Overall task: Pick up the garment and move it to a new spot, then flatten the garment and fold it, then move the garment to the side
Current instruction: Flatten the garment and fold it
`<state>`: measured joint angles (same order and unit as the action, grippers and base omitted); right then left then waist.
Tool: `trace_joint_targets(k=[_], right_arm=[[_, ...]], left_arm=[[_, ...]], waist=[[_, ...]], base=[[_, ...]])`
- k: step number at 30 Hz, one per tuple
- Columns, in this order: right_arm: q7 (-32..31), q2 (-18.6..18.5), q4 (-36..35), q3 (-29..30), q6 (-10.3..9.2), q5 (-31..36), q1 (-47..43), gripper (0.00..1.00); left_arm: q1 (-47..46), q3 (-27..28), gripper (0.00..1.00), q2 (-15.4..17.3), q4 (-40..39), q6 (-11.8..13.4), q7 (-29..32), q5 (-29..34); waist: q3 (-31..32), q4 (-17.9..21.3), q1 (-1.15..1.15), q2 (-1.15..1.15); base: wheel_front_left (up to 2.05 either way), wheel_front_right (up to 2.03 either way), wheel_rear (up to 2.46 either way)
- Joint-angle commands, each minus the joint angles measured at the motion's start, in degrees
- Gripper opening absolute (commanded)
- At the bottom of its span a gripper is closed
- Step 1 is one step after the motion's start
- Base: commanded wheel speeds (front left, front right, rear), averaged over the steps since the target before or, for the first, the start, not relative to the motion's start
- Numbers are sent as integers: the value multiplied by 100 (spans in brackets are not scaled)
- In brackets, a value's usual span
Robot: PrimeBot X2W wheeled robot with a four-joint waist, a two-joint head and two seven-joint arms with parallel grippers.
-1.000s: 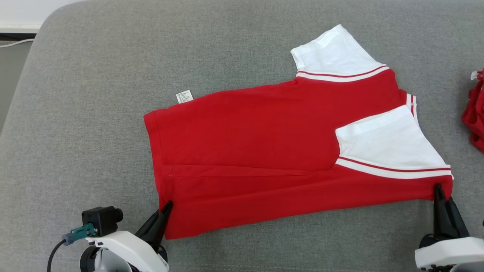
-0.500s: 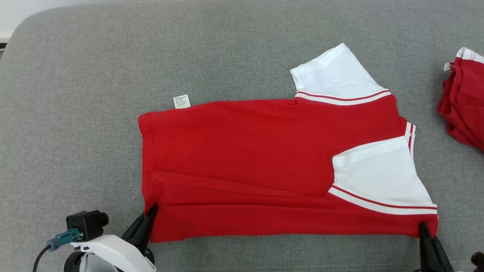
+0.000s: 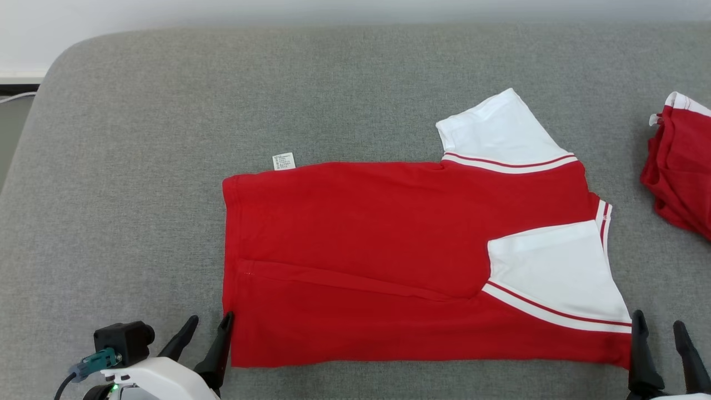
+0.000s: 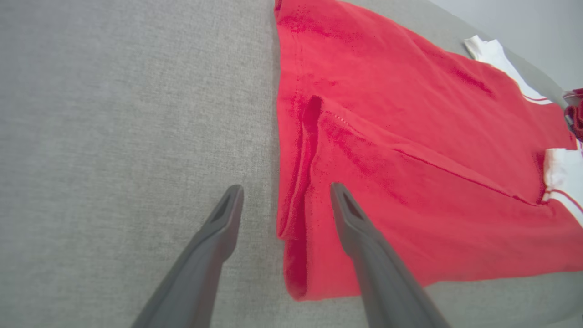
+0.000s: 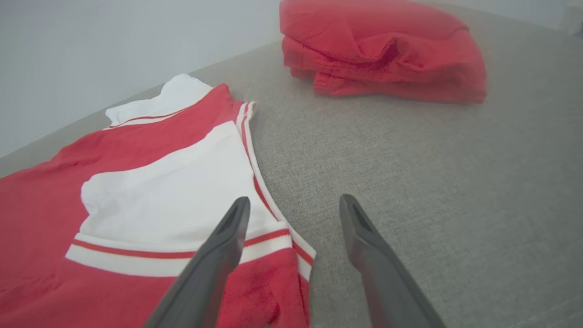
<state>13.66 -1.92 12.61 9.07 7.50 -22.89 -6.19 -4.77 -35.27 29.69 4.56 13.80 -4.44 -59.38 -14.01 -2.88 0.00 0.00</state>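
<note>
The left fingers (image 3: 224, 336) sit at the near left edge of the head view, spread apart and holding nothing. In the left wrist view they straddle the garment's near hem corner: one finger is over bare cushion (image 3: 122, 222), the other over red cloth. The right fingers (image 3: 639, 339) at the near right are also apart and empty. In the right wrist view, one is over the garment's near right corner and the other is over the cushion just beside it.

The garment (image 3: 389, 244), a red shirt, lies flat on the grey cushion between the two arms, with its hem to the left and its sleeves to the right. It is folded lengthwise. A straight crease (image 3: 355, 280) runs across its near part from the hem toward the near sleeve (image 3: 550, 266). That sleeve is white with a red-and-white striped band and lies folded over the red body. Beyond it, the far sleeve (image 3: 500, 130) sticks out from the far edge, white with the same band. A small white label (image 3: 284, 161) pokes out from the far edge near the hem.

Further right, well apart from the shirt, is a heap (image 3: 677, 172) of red cloth. A pale wall (image 3: 222, 16) rises behind the cushion.
</note>
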Motion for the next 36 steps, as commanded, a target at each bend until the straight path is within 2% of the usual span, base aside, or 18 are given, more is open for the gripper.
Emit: trace_joint_targets(k=[1, 9, 16, 21, 29, 36], right_arm=[[76, -97, -237, -76, -1, 154, 82, 100], [-220, -96, -1020, -95, -1, 1030, 358, 100], [-394, -96, -1126, -313, -1, 1369, 432, 100], [-382, -96, -1121, -320, -1, 1466, 397, 100], [-390, -96, -1122, -371, -1, 1451, 387, 100], [-422, -96, -1044, -442, -1, 1445, 682, 100]], left_arm=[[-93, 233, 100, 187, -169, 78, -105, 79], [-207, 280, 100, 435, -683, 595, -370, 658], [-310, 250, 100, 595, -1133, 1074, -374, 1089], [-250, 229, 100, 662, -1398, 1308, -320, 1209], [-140, 215, 100, 711, -1622, 1476, -242, 1221], [-290, 195, 100, 726, -1690, 1387, -163, 1203]], waist=[[90, -63, 0, 0], [388, -256, 0, 0], [636, -361, 0, 0], [711, -369, 0, 0], [724, -325, 0, 0], [480, -278, 0, 0]], base=[[0, 0, 0], [0, 0, 0], [0, 0, 0], [0, 0, 0], [0, 0, 0], [0, 0, 0]])
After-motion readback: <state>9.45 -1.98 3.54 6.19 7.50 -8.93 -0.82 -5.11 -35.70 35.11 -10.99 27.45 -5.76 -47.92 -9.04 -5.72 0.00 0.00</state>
